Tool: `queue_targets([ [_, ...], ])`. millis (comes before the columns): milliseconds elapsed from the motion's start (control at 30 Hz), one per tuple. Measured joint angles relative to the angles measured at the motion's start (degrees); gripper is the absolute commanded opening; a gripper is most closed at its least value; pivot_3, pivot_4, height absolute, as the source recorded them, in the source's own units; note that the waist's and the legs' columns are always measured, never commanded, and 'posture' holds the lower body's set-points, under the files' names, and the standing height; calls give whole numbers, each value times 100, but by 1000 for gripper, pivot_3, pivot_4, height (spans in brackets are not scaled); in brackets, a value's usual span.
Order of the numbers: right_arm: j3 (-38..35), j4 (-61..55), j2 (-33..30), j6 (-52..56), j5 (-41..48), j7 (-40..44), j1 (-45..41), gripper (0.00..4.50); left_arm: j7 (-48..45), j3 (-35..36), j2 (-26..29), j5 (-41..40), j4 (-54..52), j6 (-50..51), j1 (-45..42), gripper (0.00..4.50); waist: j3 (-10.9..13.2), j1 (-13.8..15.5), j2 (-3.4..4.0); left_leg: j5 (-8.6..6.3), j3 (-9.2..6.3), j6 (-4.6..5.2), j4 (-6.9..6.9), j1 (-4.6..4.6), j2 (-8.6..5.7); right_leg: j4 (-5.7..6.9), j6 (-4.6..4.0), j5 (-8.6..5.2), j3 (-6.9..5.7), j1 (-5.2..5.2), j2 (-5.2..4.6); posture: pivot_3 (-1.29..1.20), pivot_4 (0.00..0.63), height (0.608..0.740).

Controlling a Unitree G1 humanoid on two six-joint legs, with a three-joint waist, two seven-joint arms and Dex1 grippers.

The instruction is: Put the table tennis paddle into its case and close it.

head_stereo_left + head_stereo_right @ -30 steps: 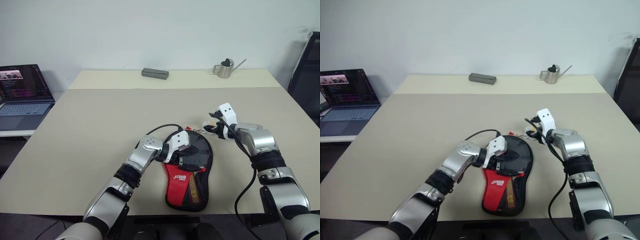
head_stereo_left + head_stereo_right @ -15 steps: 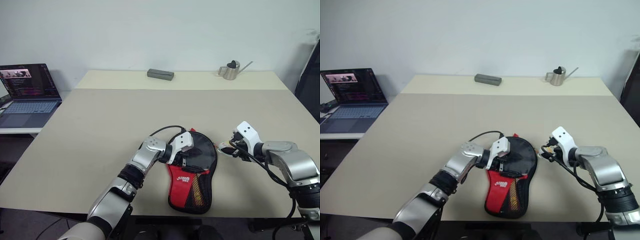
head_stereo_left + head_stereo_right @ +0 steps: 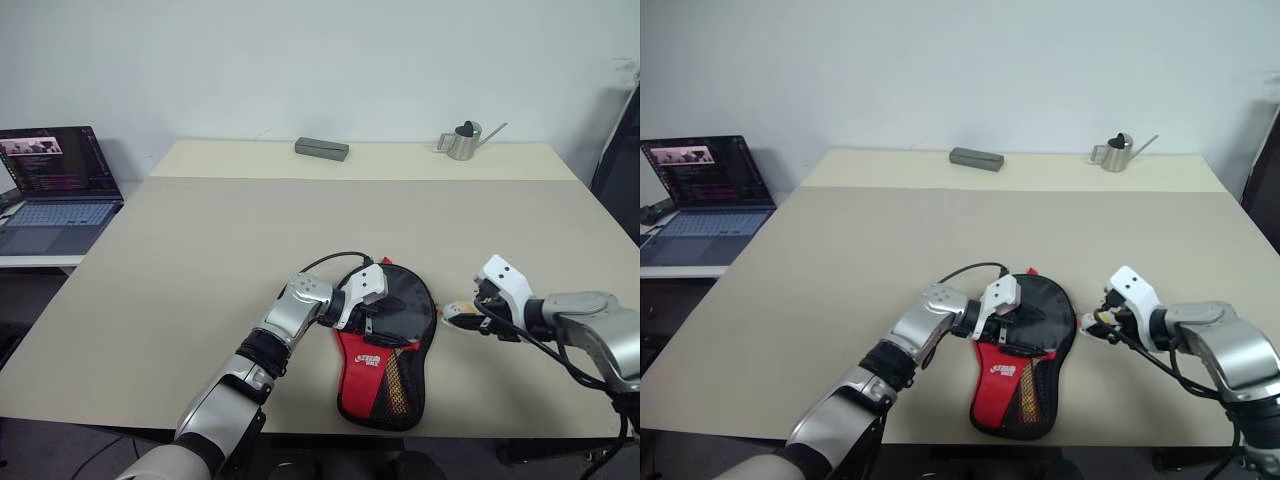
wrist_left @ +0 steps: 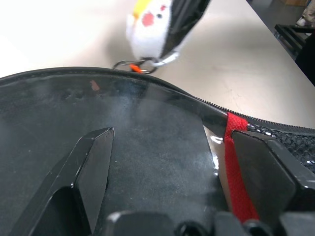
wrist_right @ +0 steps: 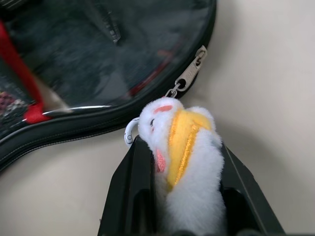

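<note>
Table [image 3: 200,260]: beige top, with a paler strip along its far edge.
Case [image 3: 388,352]: black fabric cover lying flat near the front edge, a little right of centre, round end away from the robot, narrow end toward it. Its near half has a red panel with a small white logo; the letters are too small to read with certainty. Mesh covers the near right part.
Table tennis paddle: cannot be made out apart from the case, so its place cannot be told.
Left tool [image 3: 368,300]: rests on the round black part of the case, its two fingers spread wide and pressed flat on the fabric in the left wrist view, with nothing between them. A red strap [image 4: 235,162] runs beside one finger.
Right tool [image 3: 1107,322]: just right of the case's round end, low over the table, fingers closed on the ball charm.
Ball charm [image 5: 184,147]: white plush with a yellow stripe and small pink marks, clamped between the right tool's fingers; a small ring links it to the zipper pull.
Zipper pull [image 5: 189,76]: metal tab at the case's black rim, at the right side of the round end.
Laptop [image 3: 52,185]: open on a separate surface at far left, screen lit; its text is unreadable.
Grey block [image 3: 321,149]: far centre.
Metal watering can [image 3: 463,139]: far right.
</note>
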Motion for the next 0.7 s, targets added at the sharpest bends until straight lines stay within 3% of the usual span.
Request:
queue_targets([
  [400, -161, -779, -541, 229, 699, 270, 548, 797, -12, 0, -40, 1, 79, -2, -39, 4154, 9, 7, -15, -2, -3, 0, 0, 7, -1, -5, 2, -1, -6, 13, -2, 0, 150, 740],
  [700, -376, -1638, -982, 162, 1070, 485, 1435, 797, -7, 0, -63, 18, 86, -3, -33, 4154, 23, 22, -41, -4, -3, -2, 0, 8, 0, -8, 5, -3, -8, 16, -4, 0, 150, 740],
])
